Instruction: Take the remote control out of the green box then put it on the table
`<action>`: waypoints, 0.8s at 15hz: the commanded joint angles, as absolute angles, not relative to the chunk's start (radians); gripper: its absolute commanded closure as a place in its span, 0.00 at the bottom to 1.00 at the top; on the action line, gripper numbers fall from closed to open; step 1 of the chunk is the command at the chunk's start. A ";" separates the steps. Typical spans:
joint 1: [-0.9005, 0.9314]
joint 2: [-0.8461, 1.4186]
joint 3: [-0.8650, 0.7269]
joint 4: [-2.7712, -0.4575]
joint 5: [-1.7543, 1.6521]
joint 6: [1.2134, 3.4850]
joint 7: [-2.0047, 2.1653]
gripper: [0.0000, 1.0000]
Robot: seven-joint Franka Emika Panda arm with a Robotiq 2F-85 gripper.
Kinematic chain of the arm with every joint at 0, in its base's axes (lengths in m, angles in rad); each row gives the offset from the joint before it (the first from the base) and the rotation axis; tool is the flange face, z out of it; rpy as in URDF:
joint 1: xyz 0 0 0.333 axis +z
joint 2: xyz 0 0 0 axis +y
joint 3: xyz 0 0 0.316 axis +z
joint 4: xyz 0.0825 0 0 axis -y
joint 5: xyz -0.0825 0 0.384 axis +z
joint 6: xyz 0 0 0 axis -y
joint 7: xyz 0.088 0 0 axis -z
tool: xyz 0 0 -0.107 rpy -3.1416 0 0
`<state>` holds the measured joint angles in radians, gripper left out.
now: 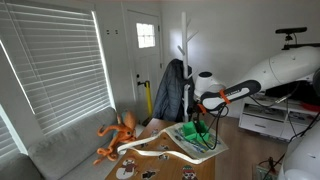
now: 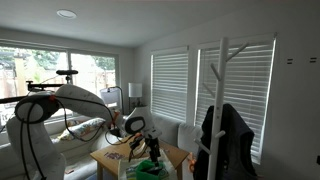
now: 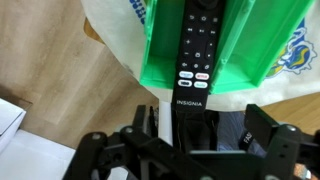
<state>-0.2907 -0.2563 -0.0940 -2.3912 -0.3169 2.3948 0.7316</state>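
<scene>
A black Insignia remote control lies lengthwise in the small bright green box, with its lower end sticking out towards me. My gripper is open, its two black fingers either side of that end; a gap shows on the right side. In both exterior views the gripper hangs just above the green box on the light wooden table.
The box rests on a pale printed cloth bag. A white curved piece and small items lie on the table. An orange plush toy sits on the sofa. A coat rack with a jacket and a white cabinet stand behind.
</scene>
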 commanded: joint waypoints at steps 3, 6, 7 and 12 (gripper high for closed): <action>-0.313 -0.202 -0.071 -2.415 -0.413 2.500 0.900 0.00; -0.304 -0.186 -0.071 -2.422 -0.446 2.525 0.959 0.00; -0.303 -0.184 -0.072 -2.423 -0.458 2.527 0.975 0.00; -0.299 -0.169 -0.078 -2.418 -0.498 2.515 1.019 0.24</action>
